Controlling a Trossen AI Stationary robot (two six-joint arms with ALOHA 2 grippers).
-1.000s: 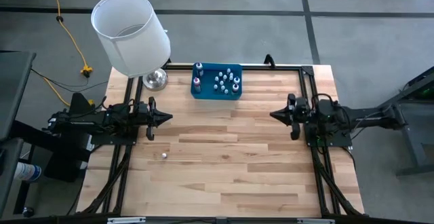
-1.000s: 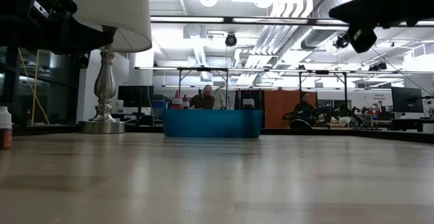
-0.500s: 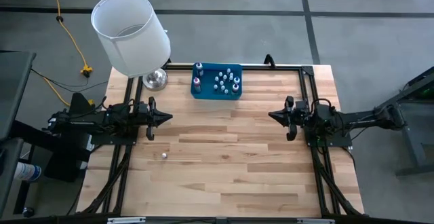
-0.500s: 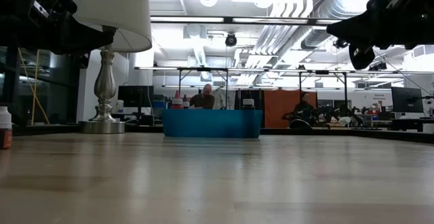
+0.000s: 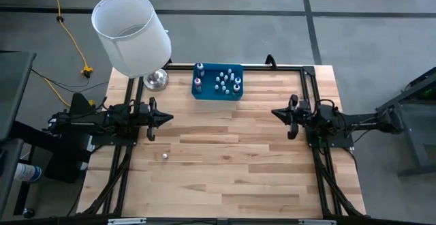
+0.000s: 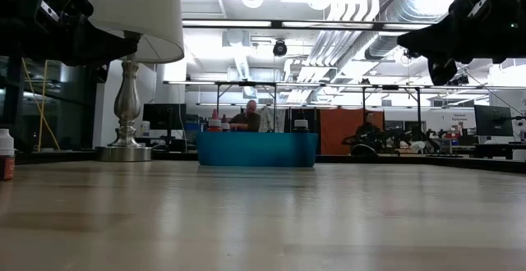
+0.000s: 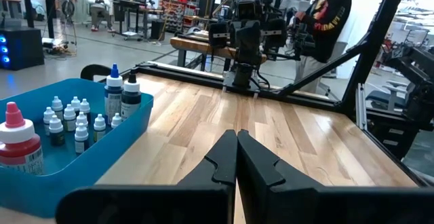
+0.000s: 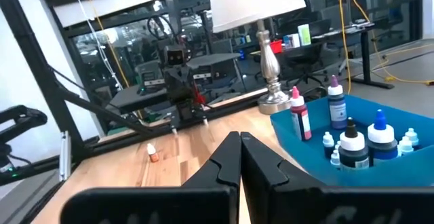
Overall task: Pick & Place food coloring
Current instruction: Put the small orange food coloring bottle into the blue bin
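Note:
The food coloring bottles stand upright in a blue tray at the table's far middle. The left wrist view shows them as white-capped droppers with taller bottles among them. One small bottle with a reddish body stands alone on the wood near the left arm, also seen in the right wrist view. My left gripper is shut and level at the left side, holding nothing. My right gripper is shut at the right side, also holding nothing. Both stand above the table and away from the tray.
A lamp with a white shade and a shiny metal base stands at the far left corner beside the tray. A black frame runs along the table's far edge. Bare wood lies between the arms. People are in the room beyond.
My right gripper has sunk a little toward the table and tipped at the wrist, still shut. The bottles and the tray have not moved.

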